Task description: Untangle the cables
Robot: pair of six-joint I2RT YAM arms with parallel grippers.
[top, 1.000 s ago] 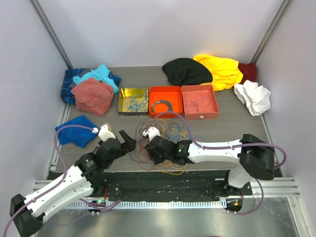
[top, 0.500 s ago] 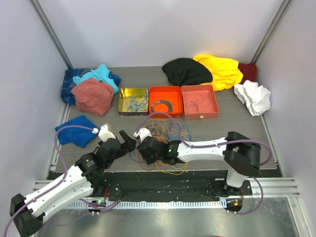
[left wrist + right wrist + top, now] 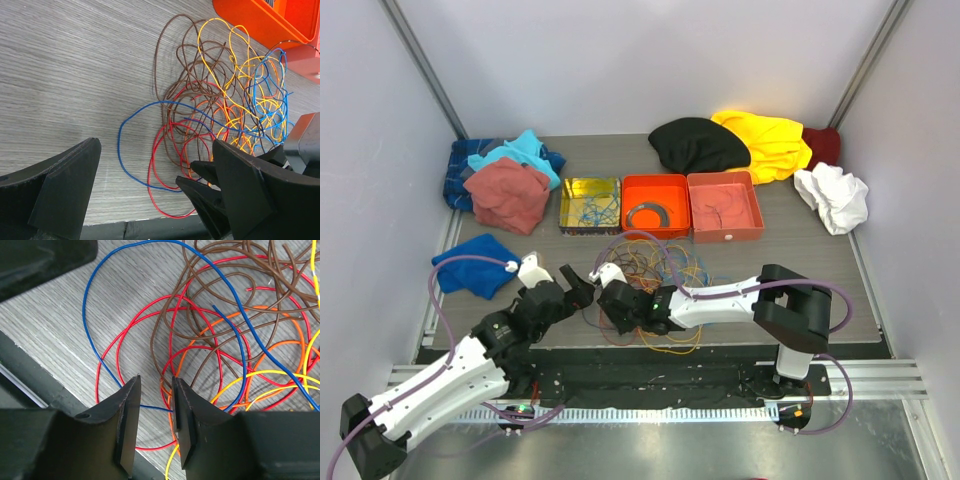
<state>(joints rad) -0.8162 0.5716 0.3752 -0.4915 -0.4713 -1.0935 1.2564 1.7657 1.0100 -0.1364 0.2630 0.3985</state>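
Note:
The cables (image 3: 665, 270) lie in a loose tangle of brown, red, blue, orange and yellow loops on the table, in front of the trays. They fill the right wrist view as cables (image 3: 225, 335) and show in the left wrist view as cables (image 3: 215, 100). My right gripper (image 3: 156, 390) hangs low over the tangle's near-left edge. Its jaws stand a narrow gap apart, and a thin blue cable (image 3: 155, 408) crosses that gap on the table. Just left of it my left gripper (image 3: 157, 185) is wide open and holds nothing. The two grippers nearly meet, right gripper (image 3: 607, 303) beside left gripper (image 3: 576, 284).
Behind the tangle stand a yellow tin (image 3: 563, 205) holding cables, an orange tray (image 3: 655, 180) with a grey strip, and a red tray (image 3: 724, 178). Cloth piles lie around: blue (image 3: 475, 265), pink (image 3: 507, 193), black (image 3: 697, 145), yellow (image 3: 765, 140), white (image 3: 832, 197). The table's dark front edge is close.
My right arm has slid left across the tangle toward the left gripper, and its jaws have narrowed a little. The left arm has stayed put.

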